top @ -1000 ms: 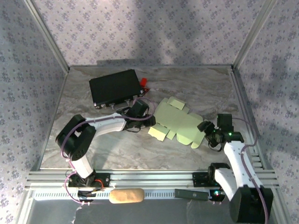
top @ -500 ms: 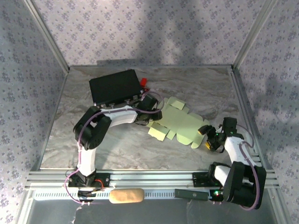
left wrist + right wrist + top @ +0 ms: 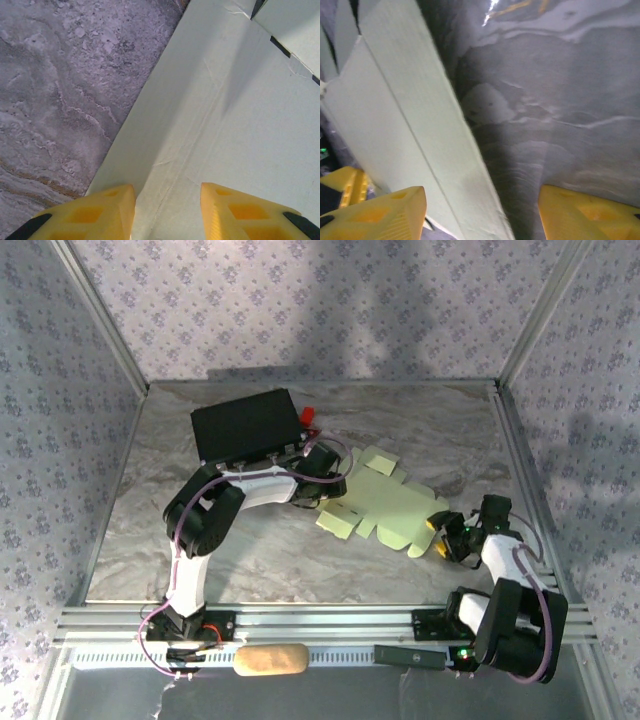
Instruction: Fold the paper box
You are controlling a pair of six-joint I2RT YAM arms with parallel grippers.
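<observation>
The paper box [image 3: 385, 505] is a pale green flat cutout with flaps, lying mid-table. My left gripper [image 3: 322, 488] is at its left edge. In the left wrist view the card [image 3: 240, 110] lies under the left gripper [image 3: 167, 200], whose yellow fingers [image 3: 107, 210] stand apart over a crease, open, nothing pinched. My right gripper [image 3: 441, 536] sits low at the cutout's right edge. In the right wrist view the card's edge flap [image 3: 395, 110] runs up between the wide-apart fingers [image 3: 395, 210] of the right gripper [image 3: 481, 200], open, with bare table on the right.
A black case [image 3: 247, 427] with a red piece [image 3: 309, 414] lies at the back left, just behind the left arm. The grey marble table [image 3: 430, 430] has metal rails around it. A beige oblong thing [image 3: 271, 659] and a dark bar [image 3: 408, 656] rest on the front rail.
The left gripper has slid right onto the card's left edge. The right arm has folded down, and its gripper has dropped to the card's right edge with its jaws narrowing.
</observation>
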